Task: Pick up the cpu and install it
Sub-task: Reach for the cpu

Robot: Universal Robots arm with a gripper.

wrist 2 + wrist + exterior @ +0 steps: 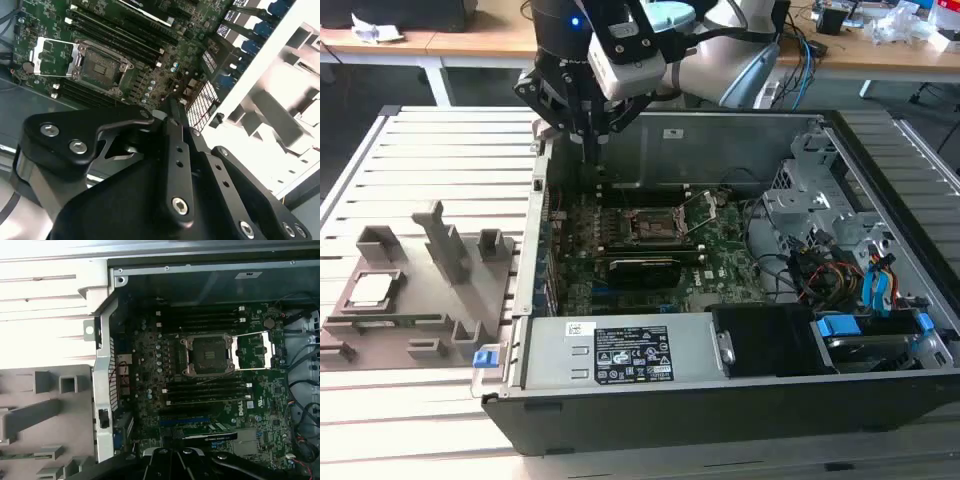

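Gripper (170, 105), pressed together on nothing, hangs above the computer case (720, 400) rim. In the exterior view, the socket (650, 228) at its 5 o'clock stands open and bare. The cpu (372, 290) lies in the tray (420, 310) at 8 o'clock, not yet picked up.

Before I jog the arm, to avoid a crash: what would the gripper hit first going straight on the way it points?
The gripper points down into the case; it would likely meet the motherboard near that wall, short of the socket. Depth is uncertain.
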